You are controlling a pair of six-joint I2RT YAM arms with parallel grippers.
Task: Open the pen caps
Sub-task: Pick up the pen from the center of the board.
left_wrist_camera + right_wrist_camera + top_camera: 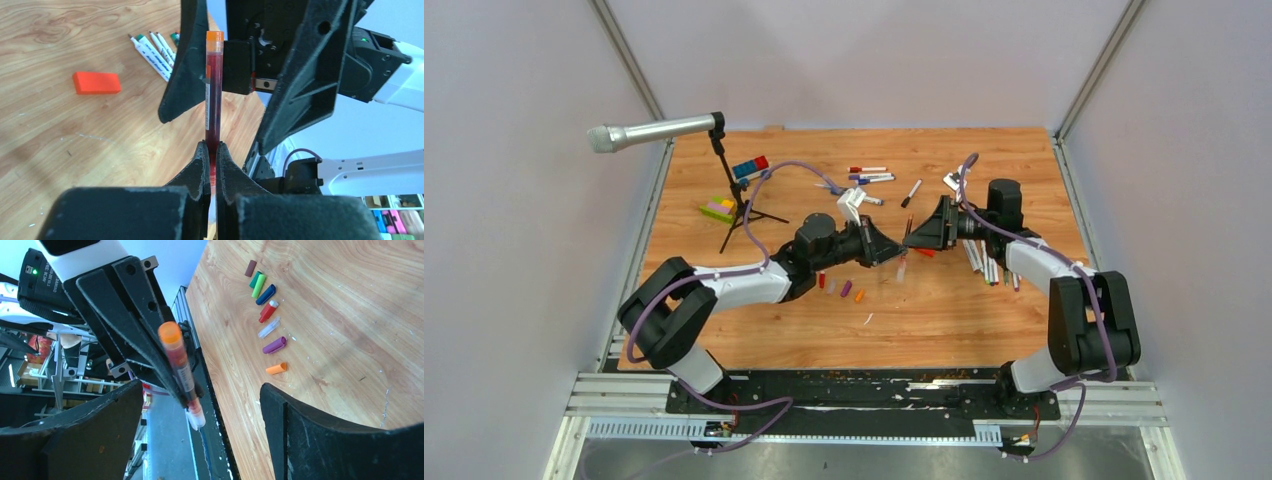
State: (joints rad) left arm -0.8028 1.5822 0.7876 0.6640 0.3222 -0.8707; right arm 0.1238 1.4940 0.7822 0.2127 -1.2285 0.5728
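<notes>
My left gripper is shut on a dark red pen and holds it above the table. The pen has an orange end and a clear cap on its other end, past the left fingers. My right gripper faces the left one and stands open. Its fingers flank the pen's orange end without touching it. Several loose pen caps lie in a row on the wood: brown, green, blue, red, clear, purple and orange. More pens lie in a bunch at the right.
An orange-red block lies on the table below the grippers. Other pens lie at the back middle. A grey microphone on a black tripod and stacked toy bricks stand at the back left.
</notes>
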